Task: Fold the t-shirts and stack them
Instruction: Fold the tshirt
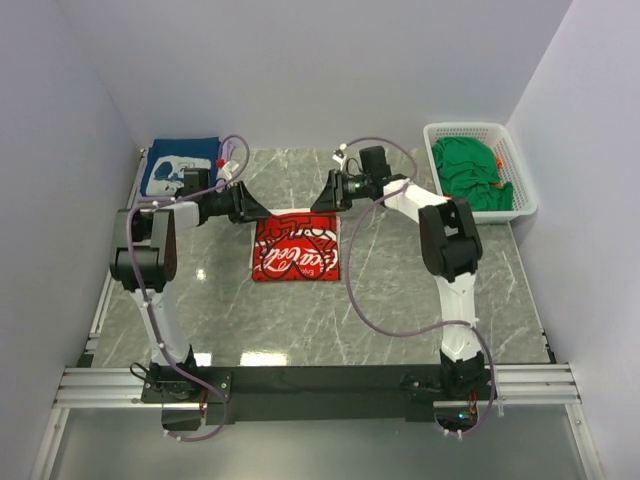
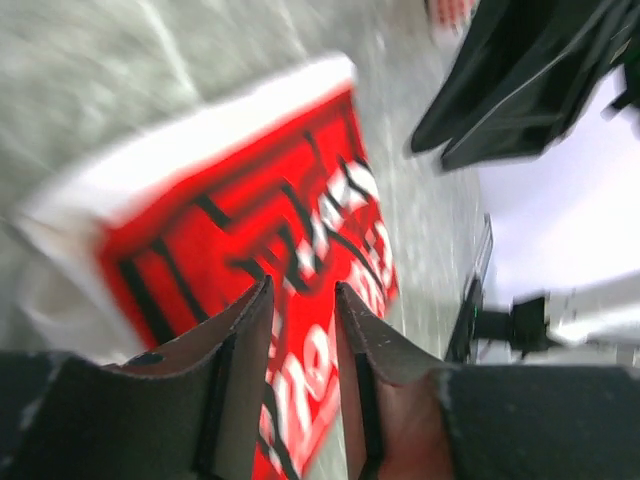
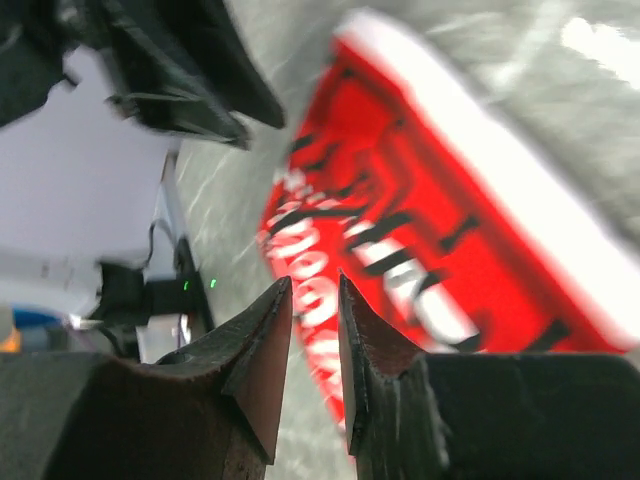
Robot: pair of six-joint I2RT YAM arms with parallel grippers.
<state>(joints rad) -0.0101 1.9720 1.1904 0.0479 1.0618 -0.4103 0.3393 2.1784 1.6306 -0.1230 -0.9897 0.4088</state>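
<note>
Risk of undoing the fold: the white t-shirt [image 1: 295, 248] is lying folded mid-table [image 1: 430, 290], red print up, and both arms are reaching in low over its far edge, one from each side. Any hem snagging on a lifting arm would be dragging it open. Left fingers [image 2: 245, 340] and right fingers [image 3: 262, 350] are standing slightly apart, gripping nothing. Navy t-shirt [image 1: 180, 165] is sitting back-left, well apart.
</note>
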